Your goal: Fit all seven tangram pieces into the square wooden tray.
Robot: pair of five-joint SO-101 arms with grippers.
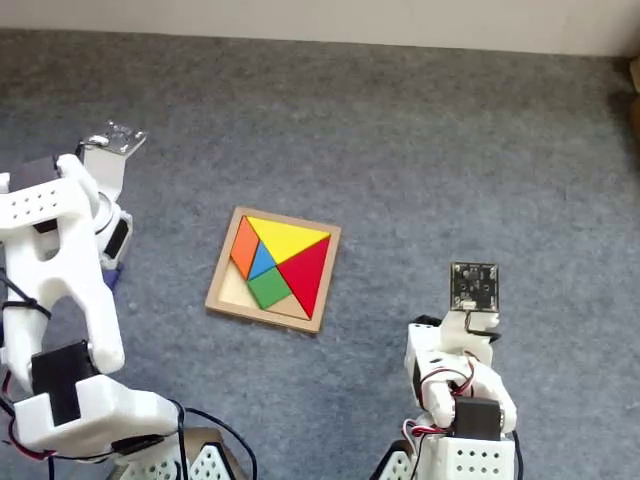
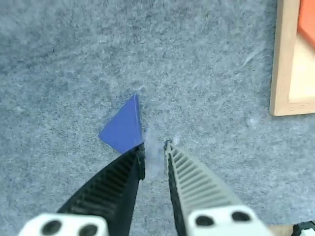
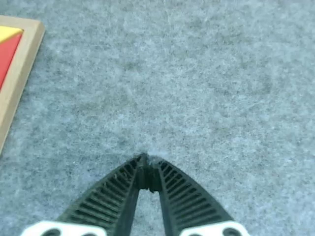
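Observation:
The square wooden tray (image 1: 222, 300) lies mid-table holding orange (image 1: 243, 247), yellow (image 1: 285, 238), red (image 1: 310, 270), light blue (image 1: 262, 262) and green (image 1: 267, 288) pieces; bare wood shows along its near-left side. A dark blue triangle (image 2: 123, 129) lies flat on the carpet outside the tray, beside the left arm (image 1: 60, 260). My left gripper (image 2: 154, 146) hovers low over the carpet, narrowly open, its black fingertip (image 2: 139, 150) at the triangle's edge and nothing between the fingers. My right gripper (image 3: 147, 160) is shut over bare carpet, right of the tray (image 3: 19, 73).
Grey carpet covers the whole table. A tray corner (image 2: 283, 59) with the orange piece (image 2: 306, 19) lies a short way from the left gripper. The right arm (image 1: 460, 370) stands at the near right, well apart from the tray.

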